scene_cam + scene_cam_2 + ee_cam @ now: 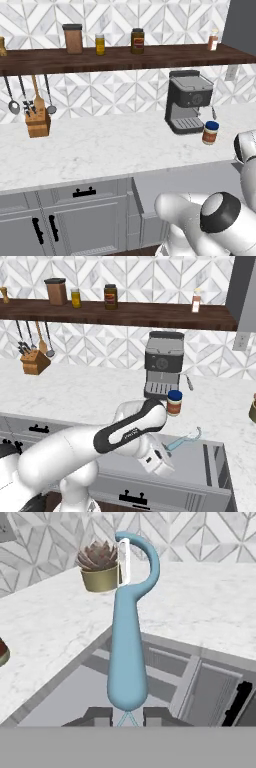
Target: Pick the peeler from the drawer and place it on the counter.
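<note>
White marble desk runs before you, with the open drawer below its edge. Nearest, your gripper has its jaws clamped on the bulbous end of the peeler; you see the peeler raised above the drawer, clear of its pale floor. Beyond it on the desk stand a blue-lidded jar, then the coffee machine, and a potted succulent.

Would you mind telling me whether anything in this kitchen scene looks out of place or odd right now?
Only the expected: the peeler is off the drawer floor, held by its handle end in the hand above the open drawer. The jars on the shelf stand upright, and nothing looks spilled on the counter.
</note>
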